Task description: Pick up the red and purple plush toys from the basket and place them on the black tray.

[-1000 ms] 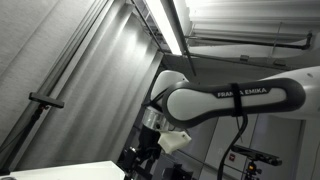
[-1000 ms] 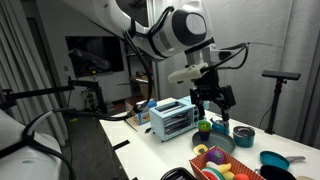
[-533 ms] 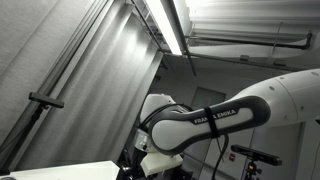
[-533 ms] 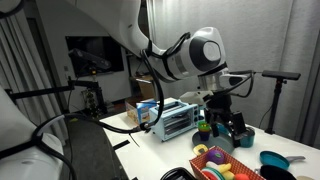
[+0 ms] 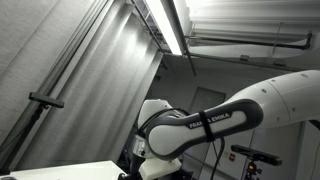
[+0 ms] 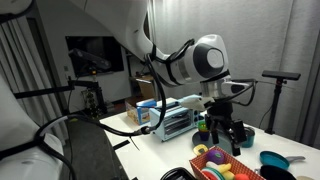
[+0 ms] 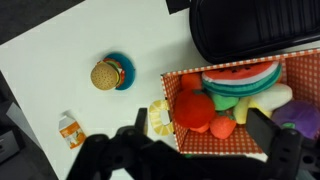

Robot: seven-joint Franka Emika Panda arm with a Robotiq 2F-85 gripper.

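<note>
In the wrist view a red dotted basket (image 7: 225, 148) holds several plush toys. The red plush toy (image 7: 195, 110) lies at its left end. The purple plush toy (image 7: 303, 118) shows at the right edge. The black tray (image 7: 250, 30) lies just beyond the basket. My gripper (image 7: 200, 150) is open and empty above the basket, with its fingers on either side of the red toy's end. In an exterior view the gripper (image 6: 223, 130) hangs just above the basket (image 6: 212, 162).
A toy burger on a blue plate (image 7: 106, 74), a small orange-juice carton (image 7: 68, 130) and a lemon slice (image 7: 159, 120) lie on the white table. A toaster oven (image 6: 170, 118), a dark bowl (image 6: 243, 135) and a blue bowl (image 6: 272, 160) stand nearby.
The arm has swung to the right and come down, bringing the open gripper closer above the basket.
</note>
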